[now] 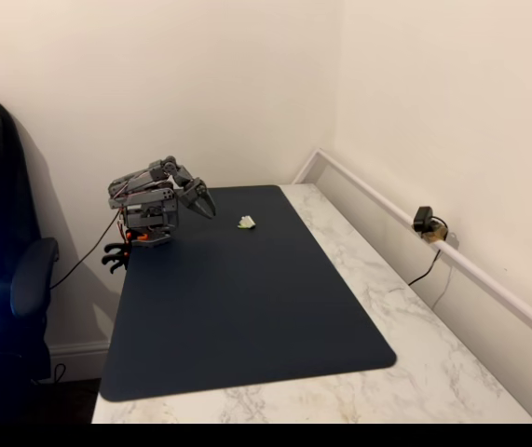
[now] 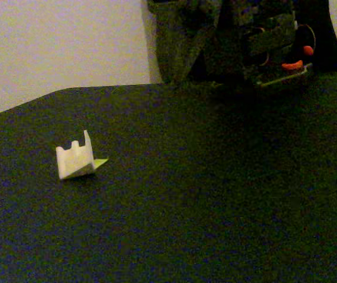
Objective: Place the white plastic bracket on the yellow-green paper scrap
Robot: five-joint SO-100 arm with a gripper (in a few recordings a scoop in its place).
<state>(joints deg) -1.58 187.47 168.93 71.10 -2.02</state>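
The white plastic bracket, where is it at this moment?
In both fixed views the white plastic bracket rests on the dark mat, on top of the yellow-green paper scrap, apart from the end effector.

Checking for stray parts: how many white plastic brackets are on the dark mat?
1. The white plastic bracket sits at the mat's far end, over the yellow-green paper scrap, apart from the gripper.

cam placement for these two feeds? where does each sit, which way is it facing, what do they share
A fixed view: high, off the near end of the table, looking down along the dark mat; folded arm and gripper at the far left.
A fixed view: low, near mat level, facing the arm's base.
Shared: white plastic bracket lying on the mat over the yellow-green paper scrap.
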